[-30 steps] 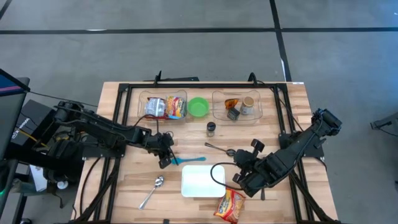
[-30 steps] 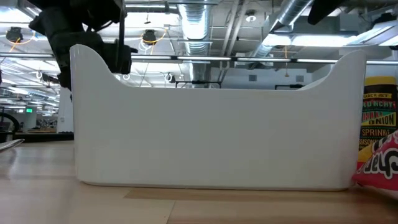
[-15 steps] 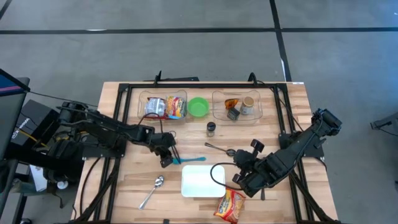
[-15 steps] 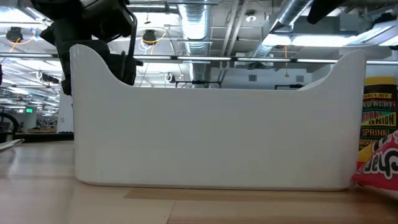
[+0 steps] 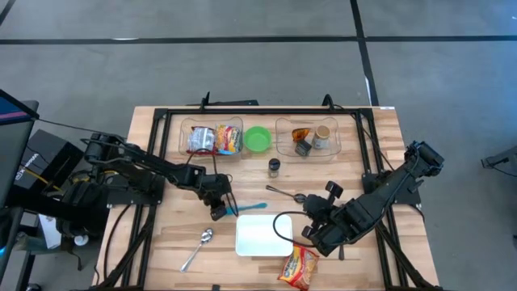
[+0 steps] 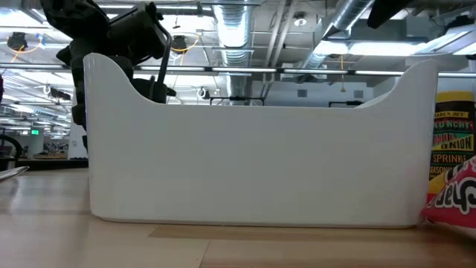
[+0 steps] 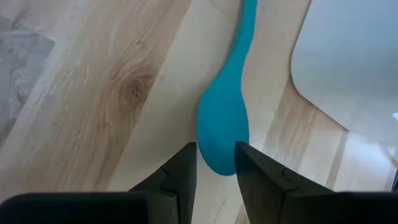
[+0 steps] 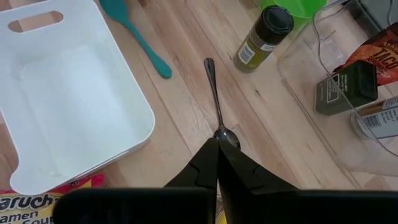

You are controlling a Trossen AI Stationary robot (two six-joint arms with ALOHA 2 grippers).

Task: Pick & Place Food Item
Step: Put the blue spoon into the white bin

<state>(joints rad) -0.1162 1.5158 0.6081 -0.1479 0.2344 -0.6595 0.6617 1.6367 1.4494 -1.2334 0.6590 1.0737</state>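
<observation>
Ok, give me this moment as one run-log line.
left gripper: open, straddling teal spoon bowl | right gripper: shut, at metal spoon | white bin: empty | ramen packet: on table

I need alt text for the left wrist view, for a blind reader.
The left gripper hangs with its fingers open at the bowl end of a blue plastic spoon lying on the wooden table. A white bin's corner is beside it.

overhead, table-level, two wrists — bin [image 5: 260, 234] shared
</observation>
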